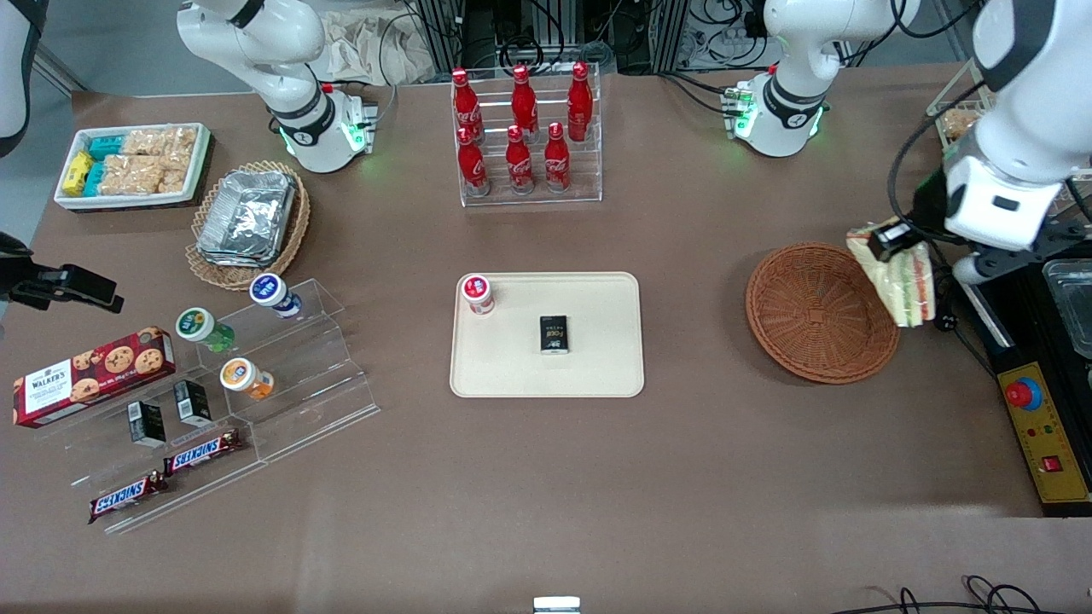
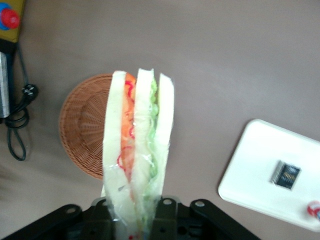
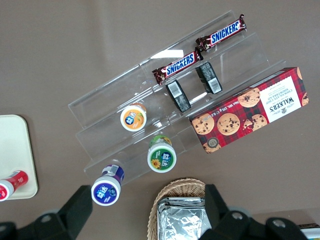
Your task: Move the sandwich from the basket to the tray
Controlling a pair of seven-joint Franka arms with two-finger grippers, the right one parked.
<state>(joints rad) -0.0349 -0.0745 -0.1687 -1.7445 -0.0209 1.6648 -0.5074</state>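
Observation:
The sandwich, a wedge of pale bread with green and orange-red layers in clear wrap, hangs in the air above the rim of the reddish-brown wicker basket. My left gripper is shut on the sandwich's upper end, its black fingers pressing both sides. The basket itself holds nothing. The cream tray lies at the table's middle, toward the parked arm from the basket.
On the tray stand a red-capped small bottle and a small black box. A rack of red cola bottles is farther from the front camera. A yellow control box with a red button lies at the working arm's end.

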